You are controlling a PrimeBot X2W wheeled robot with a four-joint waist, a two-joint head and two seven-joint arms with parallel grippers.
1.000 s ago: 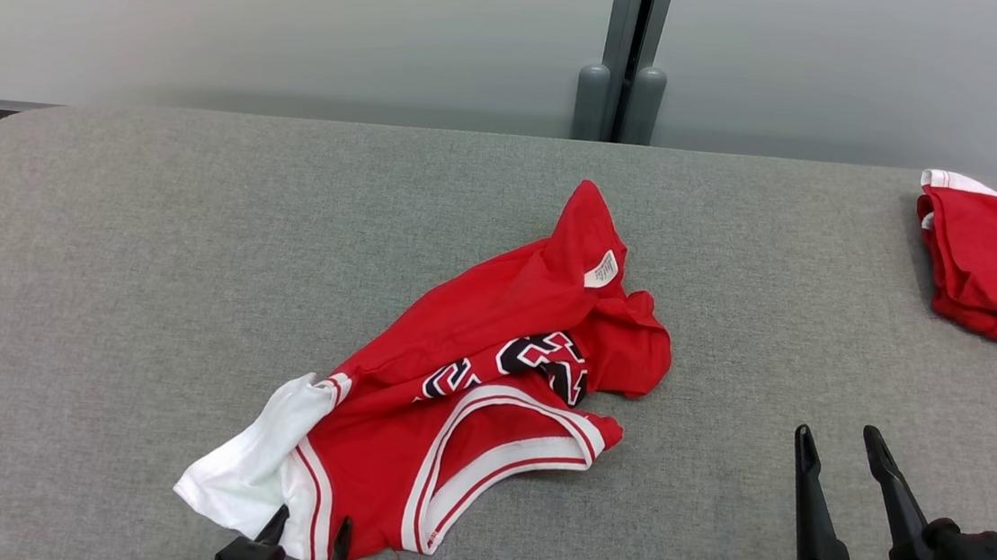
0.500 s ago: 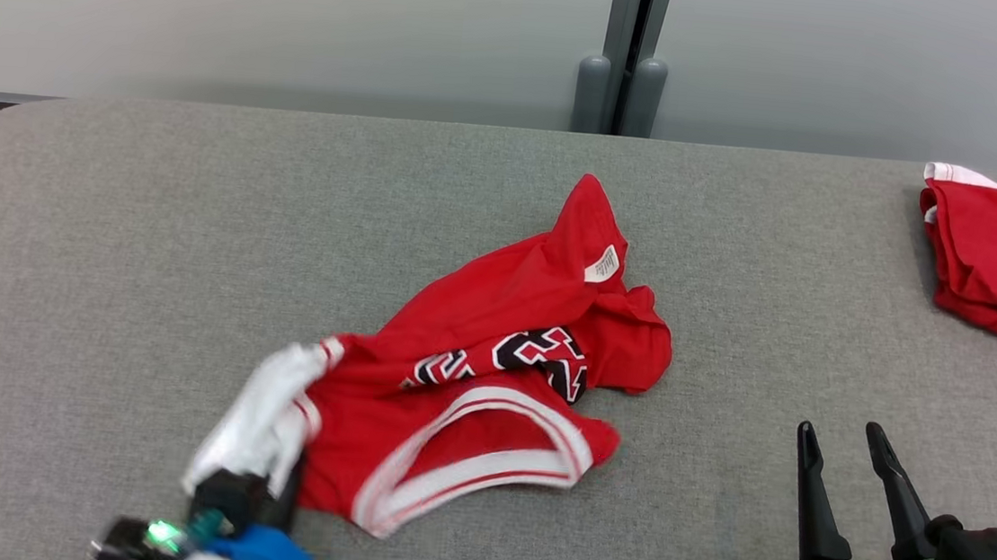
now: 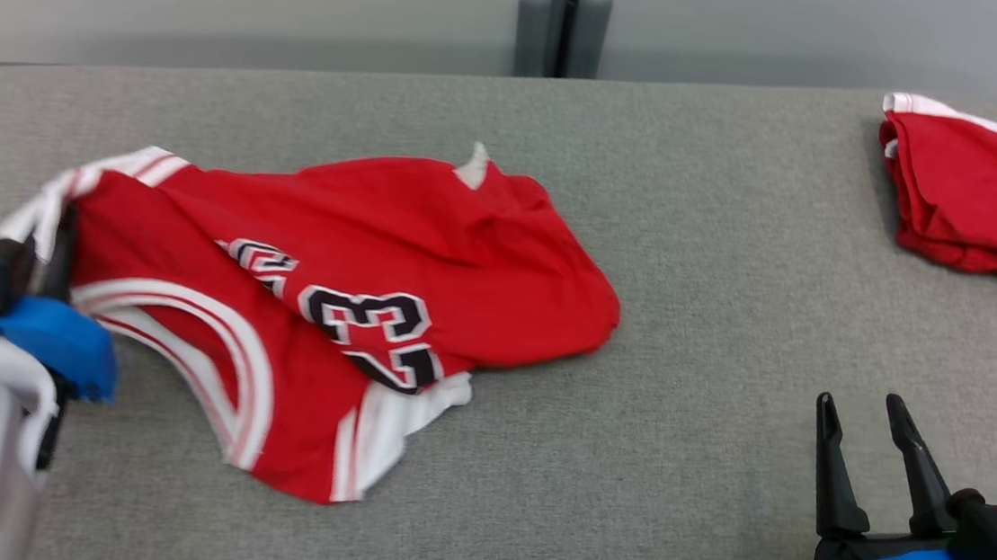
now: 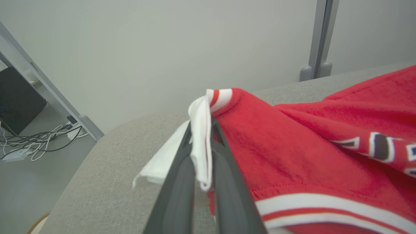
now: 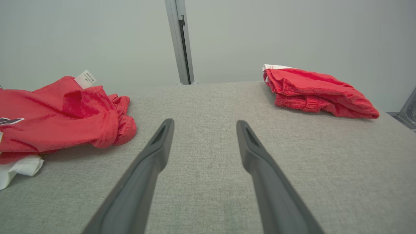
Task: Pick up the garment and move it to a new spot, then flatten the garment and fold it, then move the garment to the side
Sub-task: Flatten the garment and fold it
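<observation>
Far left of the folded red pile [image 3: 967, 190], your left gripper [image 4: 201, 125] pinches the white-trimmed edge of the garment [image 3: 396, 217], which sprawls rumpled well left of that pile, so you're mid pick-and-move and should next lay it down flatter, while your right gripper [image 3: 860, 400], nearest the pile, hangs spread and empty.

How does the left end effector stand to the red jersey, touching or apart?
Touching. The left wrist view shows the left end effector shut on the red jersey, its white edge pinched between the jaws.
</observation>
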